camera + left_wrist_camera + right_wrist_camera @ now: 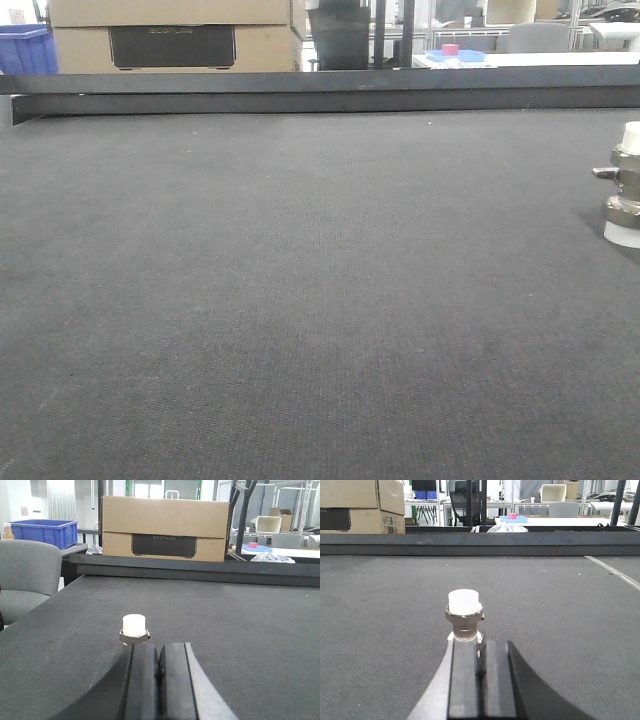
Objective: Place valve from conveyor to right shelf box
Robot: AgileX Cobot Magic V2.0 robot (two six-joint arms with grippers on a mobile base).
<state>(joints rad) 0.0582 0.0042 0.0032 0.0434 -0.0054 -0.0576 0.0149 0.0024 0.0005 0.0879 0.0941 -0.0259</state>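
Observation:
The valve (626, 185) stands upright on the dark grey conveyor (300, 300), cut by the right edge of the front view: silvery body, white caps top and bottom, short stem pointing left. No gripper shows in that view. In the right wrist view the valve (464, 612) rises just past the tips of my right gripper (480, 642), which is shut with nothing between its fingers. The left wrist view shows a valve's white cap and hex collar (134, 627) just beyond my left gripper (159, 647), also shut and empty. The right shelf is out of view.
A dark metal rail (320, 95) runs along the belt's far edge. Behind it stand a cardboard box (165, 527), a blue bin (42, 531) and a white table with a blue tray (455, 56). A grey chair (25, 580) sits off the belt's left side.

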